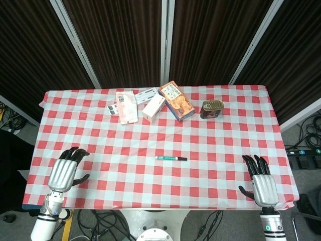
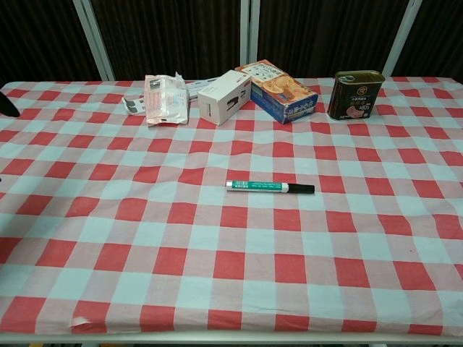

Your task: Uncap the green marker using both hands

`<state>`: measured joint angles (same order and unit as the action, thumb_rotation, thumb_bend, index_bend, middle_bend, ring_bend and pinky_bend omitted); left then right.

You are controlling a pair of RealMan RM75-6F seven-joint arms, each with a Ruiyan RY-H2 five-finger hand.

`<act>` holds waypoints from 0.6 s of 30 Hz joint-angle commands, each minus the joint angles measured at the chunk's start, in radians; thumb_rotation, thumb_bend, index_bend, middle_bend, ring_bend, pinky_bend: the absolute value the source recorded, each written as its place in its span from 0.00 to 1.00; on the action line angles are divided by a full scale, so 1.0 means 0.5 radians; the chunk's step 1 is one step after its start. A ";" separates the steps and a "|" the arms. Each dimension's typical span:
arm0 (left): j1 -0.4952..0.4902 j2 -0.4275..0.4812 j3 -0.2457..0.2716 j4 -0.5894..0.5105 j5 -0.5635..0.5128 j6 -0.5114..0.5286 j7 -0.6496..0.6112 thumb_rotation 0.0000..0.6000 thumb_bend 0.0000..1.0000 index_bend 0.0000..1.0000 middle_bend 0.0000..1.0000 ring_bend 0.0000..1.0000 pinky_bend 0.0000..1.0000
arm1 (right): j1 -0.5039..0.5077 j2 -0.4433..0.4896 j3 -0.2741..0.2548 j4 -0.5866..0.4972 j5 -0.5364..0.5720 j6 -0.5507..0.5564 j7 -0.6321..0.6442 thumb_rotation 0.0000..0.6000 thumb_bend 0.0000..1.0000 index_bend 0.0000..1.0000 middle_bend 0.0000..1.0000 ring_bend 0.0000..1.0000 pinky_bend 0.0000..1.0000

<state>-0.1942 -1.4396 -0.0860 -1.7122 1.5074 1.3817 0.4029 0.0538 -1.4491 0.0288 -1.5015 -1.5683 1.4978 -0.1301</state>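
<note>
Checked cloth (image 1: 150, 140) holds the green marker (image 1: 171, 158) midway, well apart from both hands' spread, empty fingers (image 1: 75, 153).

My bench (image 1: 90, 140) has a red and white checked cloth (image 2: 145, 238) on it. The green marker (image 1: 171, 158) lies flat near the middle, its black cap pointing right. Along the far edge sit a pink packet (image 1: 126, 106), a white box (image 1: 153, 108), an orange box (image 1: 176, 100) and a tin can (image 1: 212, 108).
</note>
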 commanded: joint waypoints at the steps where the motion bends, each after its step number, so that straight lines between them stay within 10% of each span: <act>1: -0.181 -0.130 -0.151 -0.152 -0.180 -0.178 0.275 1.00 0.14 0.35 0.29 0.17 0.31 | 0.012 0.013 0.008 -0.017 0.007 -0.015 -0.017 1.00 0.00 0.08 0.12 0.00 0.00; 10: -0.638 -0.563 -0.389 -0.064 -0.692 -0.555 0.669 1.00 0.15 0.36 0.32 0.26 0.40 | 0.030 0.041 0.025 -0.051 0.043 -0.037 -0.050 1.00 0.00 0.08 0.12 0.00 0.00; 18: -0.974 -0.932 -0.503 0.113 -1.091 -0.586 1.058 1.00 0.18 0.38 0.46 0.82 0.83 | 0.026 0.047 0.017 -0.040 0.067 -0.047 -0.039 1.00 0.00 0.08 0.12 0.00 0.00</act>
<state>-0.6226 -1.8491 -0.3098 -1.6909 1.0367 1.1014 0.8730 0.0667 -1.4253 0.0373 -1.5221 -1.5351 1.4747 -0.1502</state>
